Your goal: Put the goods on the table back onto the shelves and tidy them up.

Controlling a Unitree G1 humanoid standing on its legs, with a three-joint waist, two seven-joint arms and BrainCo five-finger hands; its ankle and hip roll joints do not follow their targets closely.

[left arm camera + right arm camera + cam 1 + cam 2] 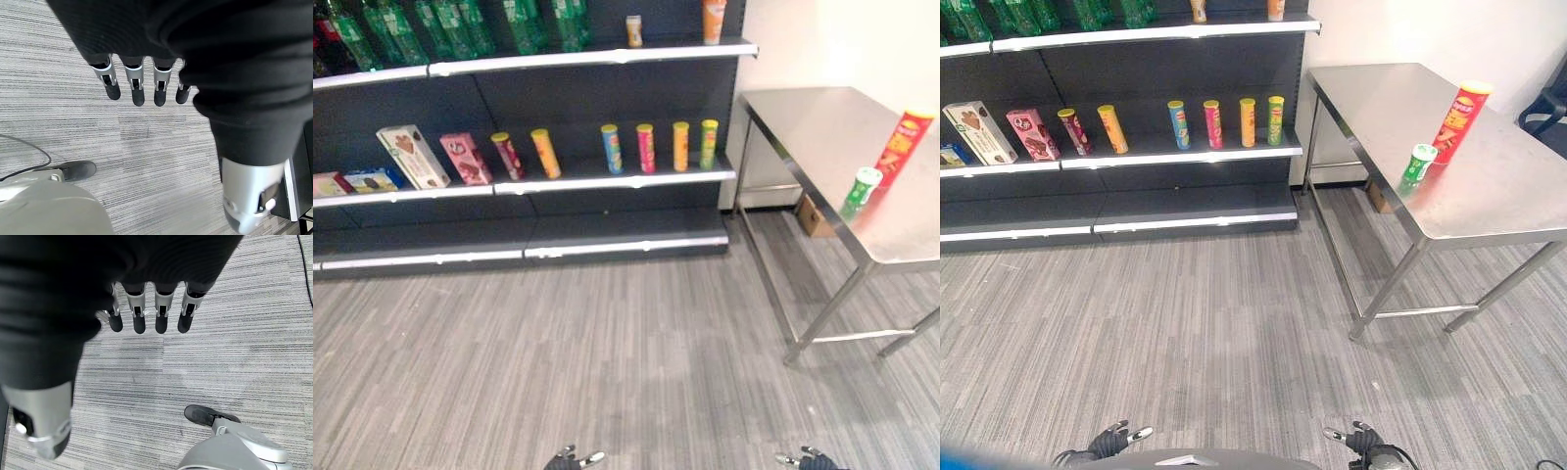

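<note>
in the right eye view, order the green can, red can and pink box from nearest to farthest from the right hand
From the right hand:
1. Green can, on the table's near part.
2. Red can, just behind it.
3. Pink box, far left on the shelf.

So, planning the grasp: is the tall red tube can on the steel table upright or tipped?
Upright: the tall red tube can stands on its base.

Right robot hand [146, 308] with straight fingers, empty, above grey striped floor [205, 362]
</note>
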